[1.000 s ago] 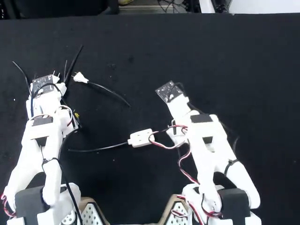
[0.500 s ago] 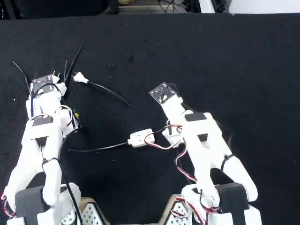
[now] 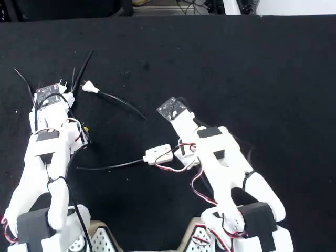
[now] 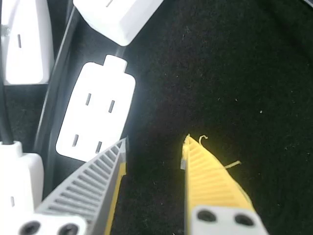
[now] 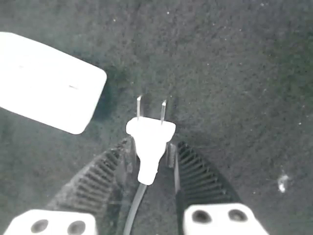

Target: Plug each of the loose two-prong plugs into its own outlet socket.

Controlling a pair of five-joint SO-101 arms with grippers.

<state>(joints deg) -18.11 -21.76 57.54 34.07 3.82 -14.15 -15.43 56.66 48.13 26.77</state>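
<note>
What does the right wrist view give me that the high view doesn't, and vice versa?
Right wrist view: a two-prong plug pinched in the right pincer, prongs bare, close beside but apart from a white outlet block. High view: a second loose plug on its black cable, lying free on the black table. Both: the outlet block, likely the same one, and the table.

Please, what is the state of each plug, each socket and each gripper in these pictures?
White two-prong plug: held by its body, prongs bare, not plugged in.
Second white plug on black cable: lying loose on the table, unplugged.
White socket block with black cable: lying on the table, no plug in it.
White four-slot outlet: all slots empty.
Left gripper: open, holding nothing.
Right gripper: shut on the plug.
</note>
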